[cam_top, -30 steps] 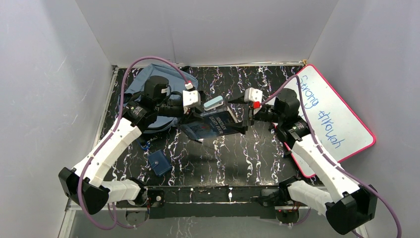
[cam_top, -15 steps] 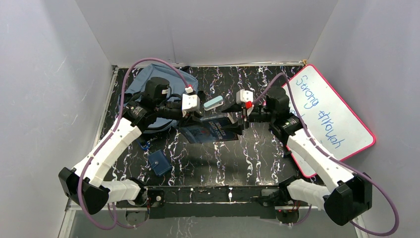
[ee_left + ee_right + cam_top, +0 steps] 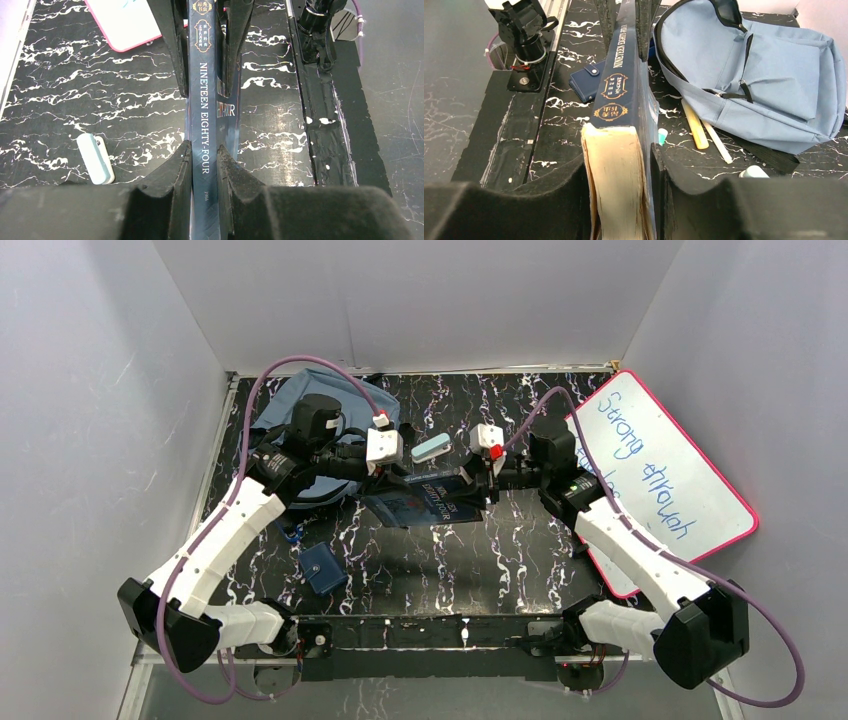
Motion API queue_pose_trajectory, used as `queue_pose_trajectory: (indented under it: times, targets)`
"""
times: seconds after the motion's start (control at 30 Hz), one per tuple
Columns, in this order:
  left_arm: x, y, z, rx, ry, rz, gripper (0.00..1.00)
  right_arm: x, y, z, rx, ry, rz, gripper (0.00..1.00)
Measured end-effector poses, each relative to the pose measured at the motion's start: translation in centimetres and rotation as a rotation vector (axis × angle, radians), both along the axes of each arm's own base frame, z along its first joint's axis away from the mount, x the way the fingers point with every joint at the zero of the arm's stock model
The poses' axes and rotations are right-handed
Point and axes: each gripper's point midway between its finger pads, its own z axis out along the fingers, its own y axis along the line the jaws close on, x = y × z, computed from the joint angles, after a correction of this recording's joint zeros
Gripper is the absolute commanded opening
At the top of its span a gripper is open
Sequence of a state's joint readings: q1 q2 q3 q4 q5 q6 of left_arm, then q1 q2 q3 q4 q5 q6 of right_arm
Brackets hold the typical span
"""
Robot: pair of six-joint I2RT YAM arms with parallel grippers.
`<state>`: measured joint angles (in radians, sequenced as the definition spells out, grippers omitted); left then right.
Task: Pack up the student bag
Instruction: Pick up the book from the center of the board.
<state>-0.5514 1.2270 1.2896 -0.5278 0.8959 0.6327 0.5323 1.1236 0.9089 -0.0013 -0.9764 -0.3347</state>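
Observation:
The student bag (image 3: 283, 406) is a slate-blue backpack lying at the back left, behind my left arm; it fills the upper right of the right wrist view (image 3: 774, 65). A dark-blue book, "Nineteen Eighty-Four" (image 3: 425, 498) (image 3: 205, 100) (image 3: 621, 90), hangs spine-up between both grippers over the middle of the table. My left gripper (image 3: 398, 468) (image 3: 204, 149) is shut on one end of it. My right gripper (image 3: 472, 480) (image 3: 619, 156) is closing on the other end, with its fingers outside both covers.
A pink-edged whiteboard (image 3: 660, 480) leans at the right. A pale stapler (image 3: 431, 448) (image 3: 95, 157) lies behind the book. A small dark-blue pouch (image 3: 322, 568) (image 3: 586, 82) sits near the front left. A yellow marker and a white pen lie beside the bag. White walls surround the table.
My right arm has moved left to the book's free end and its jaws are narrowing from wide open onto the book. The left gripper has kept its hold.

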Motion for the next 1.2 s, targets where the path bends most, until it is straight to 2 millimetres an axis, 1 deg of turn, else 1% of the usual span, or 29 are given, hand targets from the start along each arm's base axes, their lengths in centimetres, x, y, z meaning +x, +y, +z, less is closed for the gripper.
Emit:
queue_pose_trajectory:
  times: [0.03, 0.1, 0.13, 0.2, 0.23, 0.27, 0.3, 0.33, 0.4, 0.43, 0.5, 0.57, 0.67, 0.8, 0.93, 1.0, 1.07, 1.13, 1.2]
  targets:
    - [0.0, 0.0, 0.0, 0.000, -0.001, 0.000, 0.00, 0.0, 0.0, -0.1, -0.001, 0.002, 0.000, 0.40]
    - [0.0, 0.0, 0.0, 0.000, -0.004, -0.001, 0.00, 0.0, 0.0, -0.1, -0.003, 0.004, 0.000, 0.23]
    - [0.0, 0.0, 0.0, -0.001, -0.005, -0.002, 0.00, 0.0, 0.0, -0.1, -0.003, 0.004, 0.000, 0.16]
    - [0.0, 0.0, 0.0, -0.002, -0.005, -0.002, 0.00, 0.0, 0.0, -0.1, -0.003, 0.004, -0.001, 0.09]
    - [0.0, 0.0, 0.0, -0.002, -0.003, -0.001, 0.03, 0.0, 0.0, -0.2, -0.004, 0.011, -0.002, 0.06]
    - [0.0, 0.0, 0.0, -0.002, 0.000, 0.000, 0.12, 0.0, 0.0, -0.2, -0.003, 0.018, -0.004, 0.05]
    - [0.1, 0.0, 0.0, -0.001, 0.003, 0.004, 0.22, 0.0, 0.0, -0.2, -0.002, 0.022, -0.009, 0.04]
    - [0.1, 0.0, 0.0, -0.001, 0.006, 0.011, 0.30, 0.1, 0.0, -0.2, 0.001, 0.024, -0.014, 0.04]
    - [0.6, -0.1, 0.1, -0.004, 0.003, 0.036, 0.37, 0.2, -0.2, -0.3, 0.009, 0.032, -0.047, 0.02]
    - [0.9, -0.1, 0.2, -0.007, -0.005, 0.048, 0.39, 0.3, -0.4, -0.6, 0.005, 0.043, -0.074, 0.00]
    - [1.8, 0.2, 0.5, -0.013, -0.026, 0.107, 0.40, 0.6, -1.0, -1.6, -0.006, 0.077, -0.150, 0.00]
    - [2.5, 0.8, 0.4, -0.009, -0.041, 0.187, 0.41, 1.2, -1.6, -2.6, -0.020, 0.108, -0.240, 0.00]
    - [3.8, 2.6, -0.4, 0.023, -0.060, 0.345, 0.41, 3.1, -3.2, -3.9, -0.044, 0.154, -0.431, 0.00]
    - [6.4, 6.2, -2.6, 0.126, -0.062, 0.612, 0.41, 5.3, -5.3, -4.6, -0.067, 0.180, -0.639, 0.00]
    - [8.3, 9.8, -5.8, 0.253, 0.028, 0.874, 0.43, 6.4, -6.7, -5.1, -0.084, 0.207, -0.757, 0.00]
    - [8.6, 11.3, -7.2, 0.294, 0.100, 1.008, 0.43, 6.6, -7.0, -5.5, -0.091, 0.223, -0.789, 0.00]
    - [8.5, 12.6, -8.2, 0.319, 0.152, 1.110, 0.42, 6.7, -7.2, -5.7, -0.097, 0.234, -0.806, 0.00]
    - [8.2, 13.5, -9.1, 0.341, 0.175, 1.164, 0.41, 6.8, -7.3, -5.9, -0.101, 0.245, -0.817, 0.00]
    - [7.5, 14.3, -10.2, 0.382, 0.186, 1.181, 0.40, 6.8, -7.3, -6.1, -0.102, 0.253, -0.824, 0.00]
